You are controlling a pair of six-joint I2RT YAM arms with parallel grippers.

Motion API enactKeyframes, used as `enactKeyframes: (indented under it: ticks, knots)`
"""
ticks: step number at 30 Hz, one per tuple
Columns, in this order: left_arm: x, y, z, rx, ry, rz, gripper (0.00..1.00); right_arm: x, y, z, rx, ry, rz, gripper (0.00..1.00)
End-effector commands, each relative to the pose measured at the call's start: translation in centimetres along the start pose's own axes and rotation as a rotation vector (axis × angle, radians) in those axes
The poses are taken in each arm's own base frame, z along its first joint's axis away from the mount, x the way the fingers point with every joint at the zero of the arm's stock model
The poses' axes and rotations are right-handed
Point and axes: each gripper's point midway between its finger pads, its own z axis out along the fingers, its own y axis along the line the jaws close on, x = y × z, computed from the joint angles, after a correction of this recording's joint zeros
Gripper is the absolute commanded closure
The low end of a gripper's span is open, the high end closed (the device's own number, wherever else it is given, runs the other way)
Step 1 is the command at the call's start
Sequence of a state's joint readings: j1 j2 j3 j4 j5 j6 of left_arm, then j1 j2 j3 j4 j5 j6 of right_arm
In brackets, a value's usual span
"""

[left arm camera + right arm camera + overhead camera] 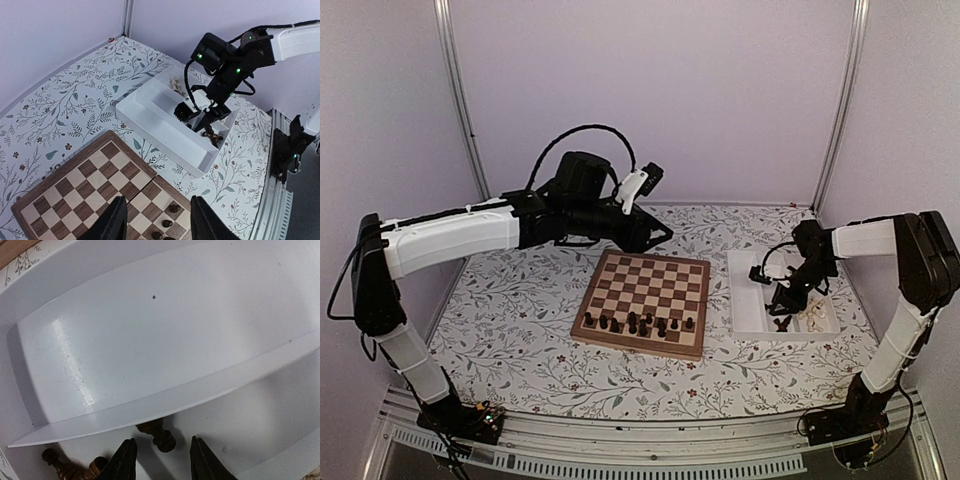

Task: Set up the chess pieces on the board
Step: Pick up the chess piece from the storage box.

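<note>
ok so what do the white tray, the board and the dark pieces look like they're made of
Tray: probably plastic, glossy smooth white with a glare streak. Board: looks like wood, faint grain showing in the checks, satin finish. Dark pieces: likely turned wood stained brown, slight sheen, though too small to be sure.

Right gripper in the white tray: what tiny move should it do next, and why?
Probably ease forward and down until its tips straddle the dark chess piece. The right gripper has its jaws apart, and that piece lies on the white tray floor just ahead of them, not yet gripped.
</note>
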State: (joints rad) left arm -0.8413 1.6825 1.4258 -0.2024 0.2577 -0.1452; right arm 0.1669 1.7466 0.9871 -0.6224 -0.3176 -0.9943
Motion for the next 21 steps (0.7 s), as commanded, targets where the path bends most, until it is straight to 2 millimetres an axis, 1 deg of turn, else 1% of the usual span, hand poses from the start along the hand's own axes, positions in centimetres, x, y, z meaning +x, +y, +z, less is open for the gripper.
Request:
enactKeyframes:
  ticks: [1, 5, 10, 12, 17, 21]
  knots:
    - [-1.3, -0.3, 0.1, 0.025, -0.026, 0.038, 0.54, 0.3, -1.3, 0.7, 0.027, 0.031, -0.059, 0.61]
    - [-0.9, -0.2, 0.6, 0.037, -0.013, 0.036, 0.54, 0.3, -0.7, 1.1, -0.009, 0.021, -0.069, 0.62]
    - [-0.7, -0.5, 0.9, 0.057, -0.006, 0.028, 0.54, 1.3, 1.0, 1.8, -0.079, 0.041, -0.087, 0.72]
    - [-0.8, -0.7, 0.9, 0.067, -0.009, 0.018, 0.54, 1.6, 1.6, 1.8, -0.093, 0.038, -0.098, 0.74]
    - [-0.6, -1.0, 1.3, 0.091, -0.005, -0.007, 0.54, 0.6, 1.2, 1.2, -0.068, -0.003, -0.101, 0.76]
    - [-0.2, -1.4, 1.5, 0.117, -0.002, -0.028, 0.54, 0.3, 0.8, 1.6, -0.054, -0.016, -0.082, 0.83]
